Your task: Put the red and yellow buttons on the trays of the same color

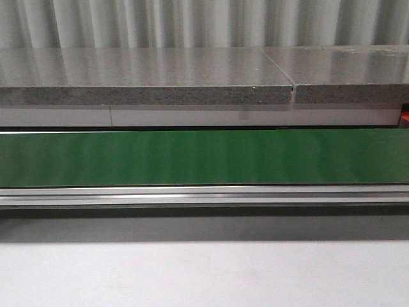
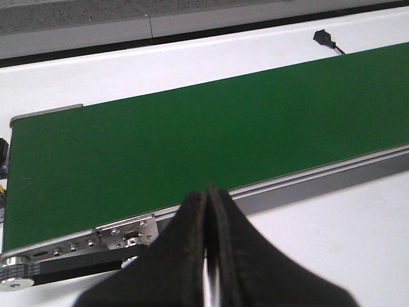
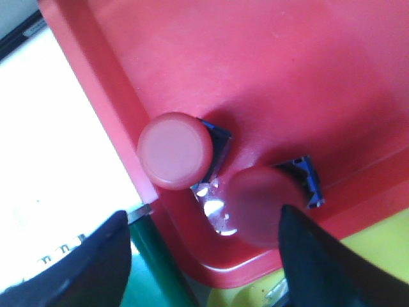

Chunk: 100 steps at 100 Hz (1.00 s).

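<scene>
In the right wrist view two red buttons lie in the red tray (image 3: 268, 70): one red button (image 3: 175, 150) near the tray's wall, a second red button (image 3: 262, 204) close to one fingertip. My right gripper (image 3: 204, 256) hangs open over the tray's corner, holding nothing. A strip of the yellow tray (image 3: 377, 249) shows beside the red one. My left gripper (image 2: 208, 198) is shut and empty, its tips over the near rail of the green belt (image 2: 192, 141). Part of a yellow button is in view. The front view shows neither gripper.
The green conveyor belt (image 1: 204, 157) runs across the front view with a metal rail (image 1: 204, 194) along its near side and a grey stone ledge (image 1: 147, 80) behind. A black plug (image 2: 324, 39) lies on the white table beyond the belt.
</scene>
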Motion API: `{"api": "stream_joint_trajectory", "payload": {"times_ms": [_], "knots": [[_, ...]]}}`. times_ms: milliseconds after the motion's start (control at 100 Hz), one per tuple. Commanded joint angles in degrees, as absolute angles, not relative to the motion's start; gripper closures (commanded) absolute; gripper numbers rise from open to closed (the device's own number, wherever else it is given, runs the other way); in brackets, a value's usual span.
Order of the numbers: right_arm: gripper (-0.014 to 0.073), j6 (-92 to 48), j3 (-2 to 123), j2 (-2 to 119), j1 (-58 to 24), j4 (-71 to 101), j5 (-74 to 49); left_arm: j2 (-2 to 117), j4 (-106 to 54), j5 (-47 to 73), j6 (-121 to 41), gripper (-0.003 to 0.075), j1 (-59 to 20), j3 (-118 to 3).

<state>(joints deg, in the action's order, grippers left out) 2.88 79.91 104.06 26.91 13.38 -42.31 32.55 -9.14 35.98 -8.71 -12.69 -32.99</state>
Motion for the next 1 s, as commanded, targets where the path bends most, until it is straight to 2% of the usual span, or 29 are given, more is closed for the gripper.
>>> {"api": "stream_joint_trajectory", "payload": {"times_ms": [0, 270, 340, 440, 560, 690, 990], "knots": [[0.0108, 2.0, 81.0, 99.8, 27.3, 12.5, -41.5, 32.6, -10.3, 32.4, -8.6, 0.0741, -13.0, -34.5], [0.0108, 1.6, 78.7, 95.0, 27.2, 9.7, -41.8, 32.6, -10.3, 32.4, -8.6, 0.0741, -13.0, -34.5], [0.0131, 0.5, 77.0, 92.9, 26.7, 9.4, -40.9, 32.6, -10.3, 32.4, -8.6, 0.0741, -13.0, -34.5], [0.0267, 0.0, 74.2, 89.6, 25.5, 9.2, -39.1, 32.6, -10.3, 32.4, -8.6, 0.0741, -13.0, -34.5], [0.0500, 0.0, 70.6, 85.2, 22.5, 8.2, -37.2, 32.6, -10.3, 32.4, -8.6, 0.0741, -13.0, -34.5], [0.0669, 0.0, 67.1, 80.8, 18.3, 5.7, -35.6, 32.6, -10.3, 32.4, -8.6, 0.0741, -13.0, -34.5], [0.0662, -1.1, 58.4, 69.9, 8.2, 5.0, -30.7, 32.6, -10.3, 32.4, -8.6, 0.0741, -13.0, -34.5]]}}
